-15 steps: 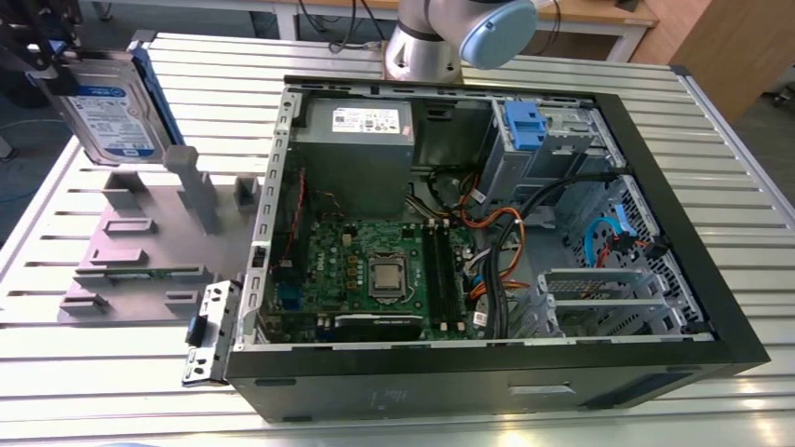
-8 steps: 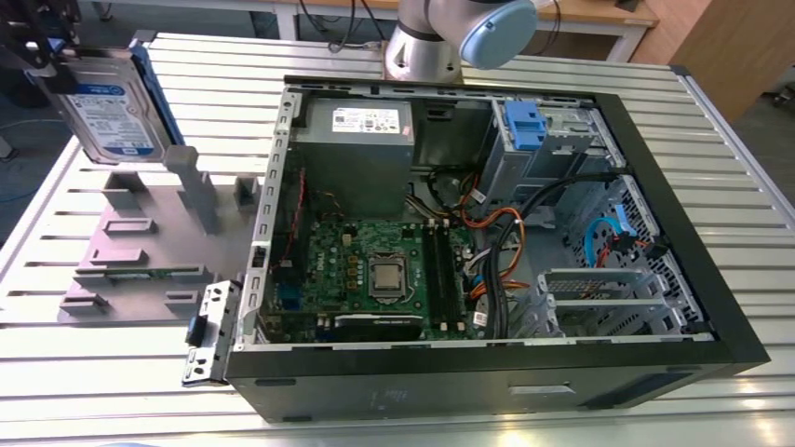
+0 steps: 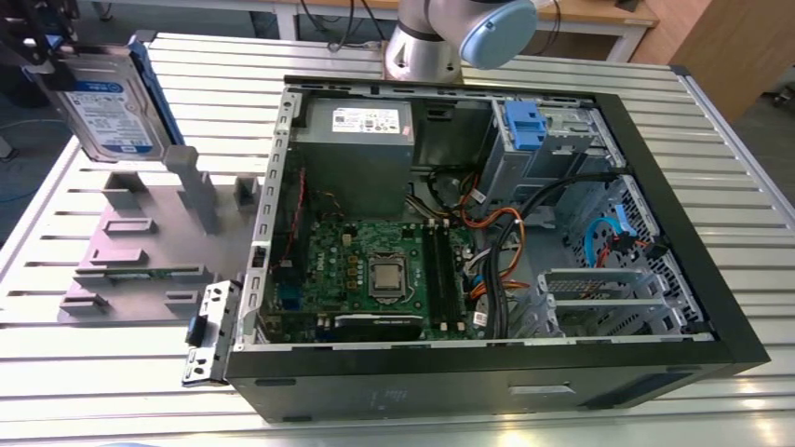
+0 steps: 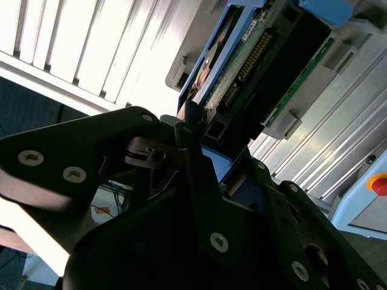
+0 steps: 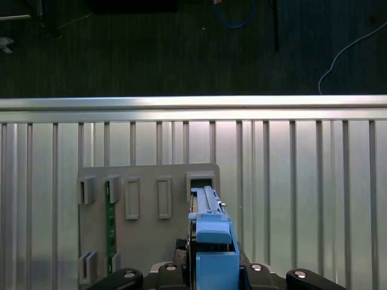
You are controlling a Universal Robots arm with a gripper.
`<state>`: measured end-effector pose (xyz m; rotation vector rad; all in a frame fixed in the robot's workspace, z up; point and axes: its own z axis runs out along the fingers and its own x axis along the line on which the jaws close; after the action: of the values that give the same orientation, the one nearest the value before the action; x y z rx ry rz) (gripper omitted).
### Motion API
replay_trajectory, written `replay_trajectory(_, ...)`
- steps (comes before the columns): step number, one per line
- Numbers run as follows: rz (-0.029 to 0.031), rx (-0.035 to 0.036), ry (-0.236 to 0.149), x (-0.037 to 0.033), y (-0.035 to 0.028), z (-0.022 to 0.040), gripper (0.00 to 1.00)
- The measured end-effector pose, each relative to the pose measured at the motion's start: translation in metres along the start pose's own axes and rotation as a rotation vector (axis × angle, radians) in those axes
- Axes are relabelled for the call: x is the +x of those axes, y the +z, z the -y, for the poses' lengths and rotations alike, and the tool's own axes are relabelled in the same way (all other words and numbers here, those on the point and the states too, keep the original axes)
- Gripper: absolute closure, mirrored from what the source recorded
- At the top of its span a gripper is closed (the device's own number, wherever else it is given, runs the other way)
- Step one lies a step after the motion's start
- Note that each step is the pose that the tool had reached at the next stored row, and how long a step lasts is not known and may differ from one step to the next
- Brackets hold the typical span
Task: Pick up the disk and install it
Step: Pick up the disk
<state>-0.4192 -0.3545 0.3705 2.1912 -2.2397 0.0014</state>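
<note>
In the exterior view the disk [image 3: 110, 102], silver with a blue-and-white label and blue rails, hangs upright at the far left, just above the grey fixture [image 3: 137, 251]. My gripper [image 3: 44, 51] grips its upper end from the exterior view's left and is shut on it. In the first wrist view the disk's blue rail [image 5: 211, 241] runs edge-on between the gripper's dark fingers [image 5: 169, 269], over a slot of the fixture [image 5: 145, 241]. The second wrist view shows the disk's underside [image 4: 254, 54], with its green board and connector, between the black gripper links.
An open black computer case [image 3: 497, 372] lies on the slatted aluminium table [image 3: 125, 382]. Inside it are a green motherboard [image 3: 372, 270], a grey power supply box [image 3: 357, 130], cables and a blue drive bay [image 3: 528, 126]. The arm's base [image 3: 460, 37] stands behind the case. A small green board [image 5: 110, 223] sits in the fixture.
</note>
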Motion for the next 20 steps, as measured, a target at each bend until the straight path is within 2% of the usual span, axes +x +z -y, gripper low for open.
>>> replay_trajectory(20, 0.0, 0.0, 0.0, 0.0, -0.006, 0.0, 0.63)
